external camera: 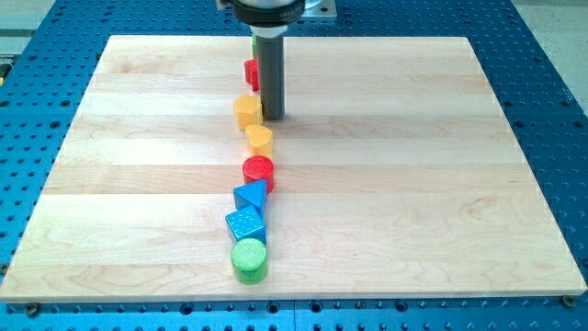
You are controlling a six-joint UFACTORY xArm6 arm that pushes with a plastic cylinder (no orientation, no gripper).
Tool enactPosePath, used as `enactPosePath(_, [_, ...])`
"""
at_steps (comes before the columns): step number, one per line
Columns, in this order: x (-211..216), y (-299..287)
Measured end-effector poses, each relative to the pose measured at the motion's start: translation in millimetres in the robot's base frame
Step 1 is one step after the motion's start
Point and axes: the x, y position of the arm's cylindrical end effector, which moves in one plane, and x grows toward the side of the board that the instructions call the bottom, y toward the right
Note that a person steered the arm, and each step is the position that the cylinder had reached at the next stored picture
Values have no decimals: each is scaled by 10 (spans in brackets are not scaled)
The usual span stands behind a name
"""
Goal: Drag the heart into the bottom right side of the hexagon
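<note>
yellow heart [260,140] is seen touching the lower right edge of the yellow hexagon [246,111], so the drag is judged nearly done. my tip [273,116], no gripper to open, holds nothing beside the hexagon's right; only a slight nudge seems needed.

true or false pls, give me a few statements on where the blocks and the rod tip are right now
1. My tip is just to the view's right of the yellow hexagon. True.
2. The yellow heart sits above the hexagon in the view. False: it lies just below it.
3. The red cylinder is below the heart. True.
4. The green cylinder is at the view's top. False: it is the lowest block, near the board's bottom edge.
</note>
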Motion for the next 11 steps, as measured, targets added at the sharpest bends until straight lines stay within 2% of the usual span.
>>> enactPosePath(1, [86, 699])
enactPosePath(4, [1047, -12])
enactPosePath(6, [766, -514])
enactPosePath(7, [552, -480])
enactPosePath(8, [710, -471])
enactPosePath(9, [590, 57])
enactPosePath(10, [214, 27])
enactPosePath(11, [201, 19])
